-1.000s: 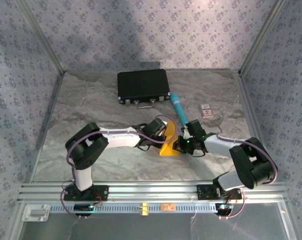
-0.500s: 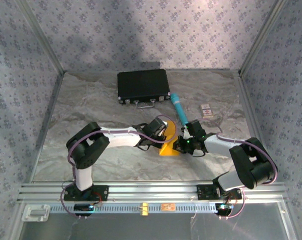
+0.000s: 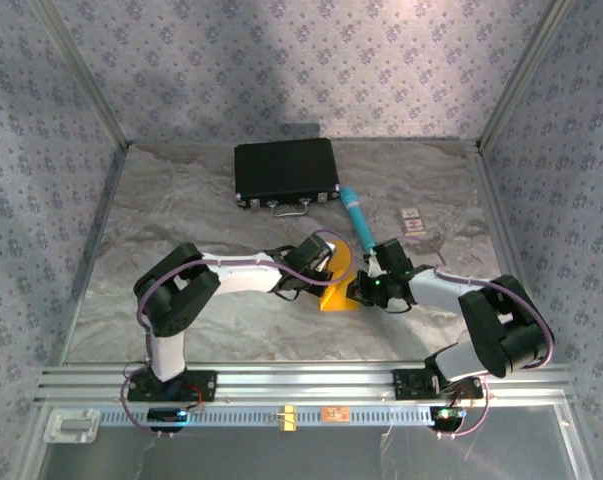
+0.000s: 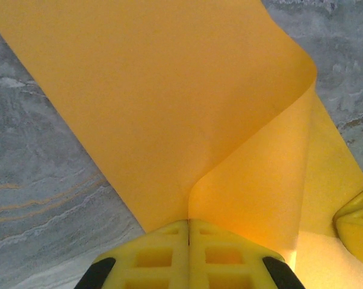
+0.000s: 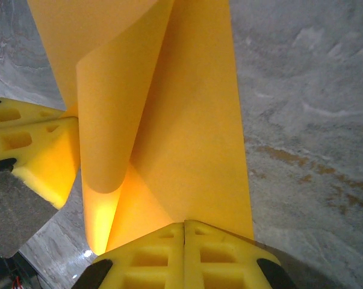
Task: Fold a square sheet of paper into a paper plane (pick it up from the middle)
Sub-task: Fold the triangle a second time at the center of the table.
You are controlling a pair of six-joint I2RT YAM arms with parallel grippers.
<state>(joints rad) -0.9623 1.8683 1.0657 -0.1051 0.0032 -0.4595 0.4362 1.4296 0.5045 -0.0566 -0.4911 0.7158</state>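
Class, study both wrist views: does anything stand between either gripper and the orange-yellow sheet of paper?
Nothing visible does. The left gripper and the right gripper are each shut directly on the sheet of paper, which curls up between them.

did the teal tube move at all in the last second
No. The teal tube still lies slanted just right of the black case, off its near right corner, in the same spot and at the same angle as before.

Blue-grey patterned walls (image 3: 301, 60), grey marbled tabletop (image 3: 181, 200)
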